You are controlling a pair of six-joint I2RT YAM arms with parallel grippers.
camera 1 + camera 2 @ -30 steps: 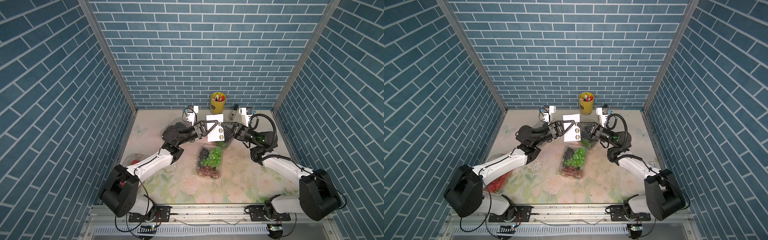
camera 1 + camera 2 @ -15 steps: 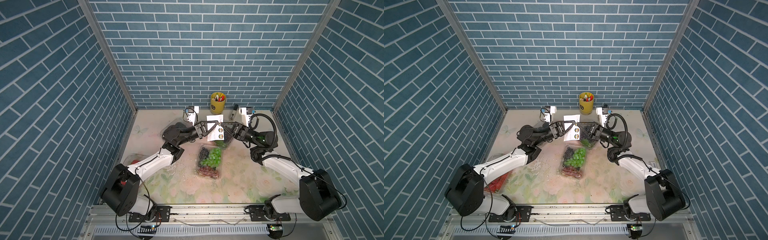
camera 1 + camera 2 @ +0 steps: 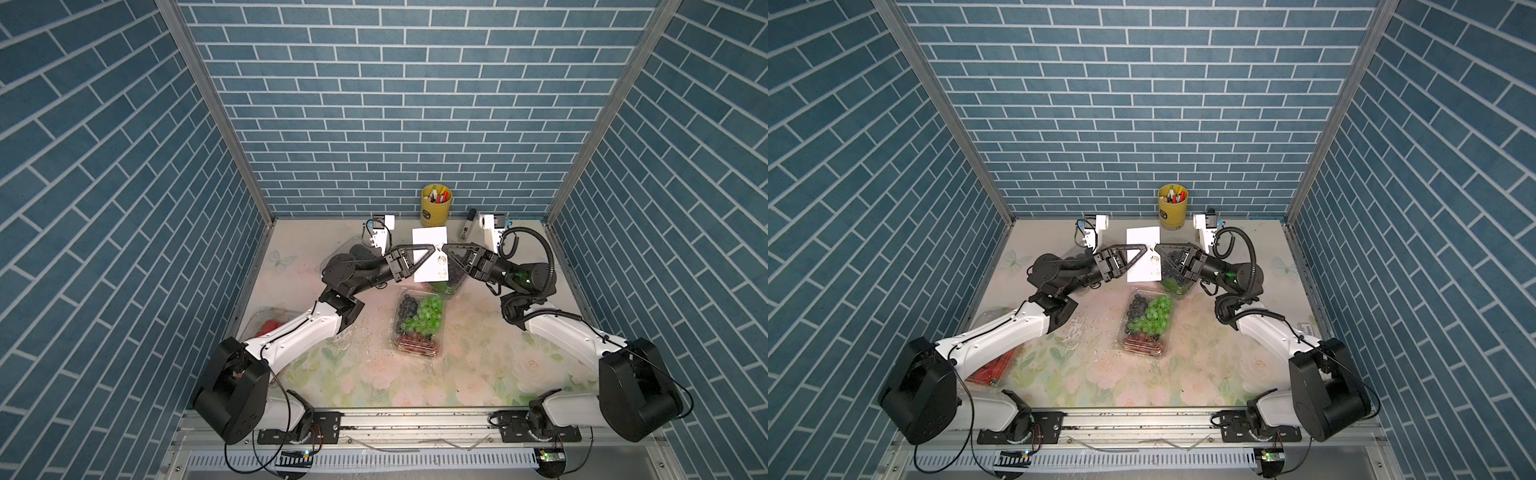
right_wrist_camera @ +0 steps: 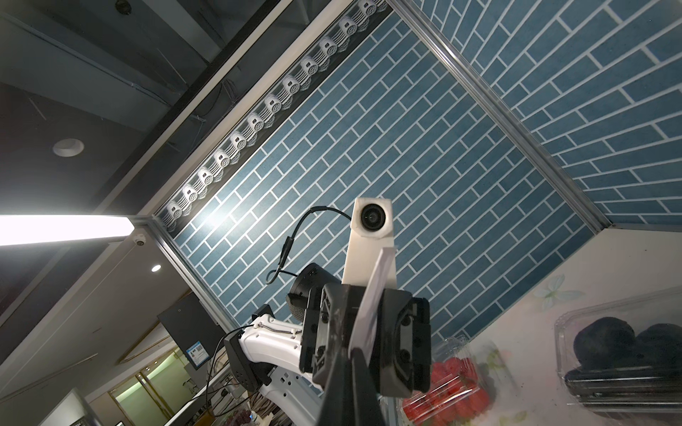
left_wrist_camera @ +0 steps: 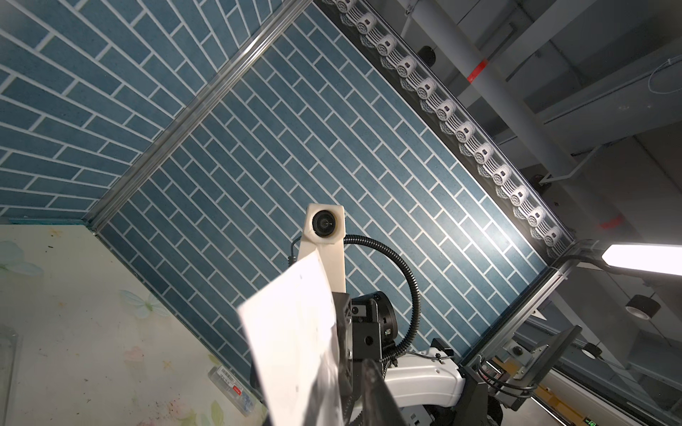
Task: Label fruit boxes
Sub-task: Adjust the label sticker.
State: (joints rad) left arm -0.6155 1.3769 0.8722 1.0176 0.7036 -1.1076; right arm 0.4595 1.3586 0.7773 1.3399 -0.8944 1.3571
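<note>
The left tool (image 3: 433,248) has just loosened: its jaws now stand a little apart around the white sticker sheet (image 3: 429,236). The right tool (image 3: 444,249) stays closed on the sheet's edge and holds it in the air. So the sheet seems to pass to the right arm. The mixed grape box (image 3: 417,324) lies on the worktop (image 3: 478,365) below, probably awaiting its label.

Walls (image 3: 395,104) are blue brick-patterned, table (image 3: 374,374) pale floral, cup (image 3: 435,210) yellow, sheet (image 3: 432,239) white, boxed grapes (image 3: 419,320) green, black, red.
</note>
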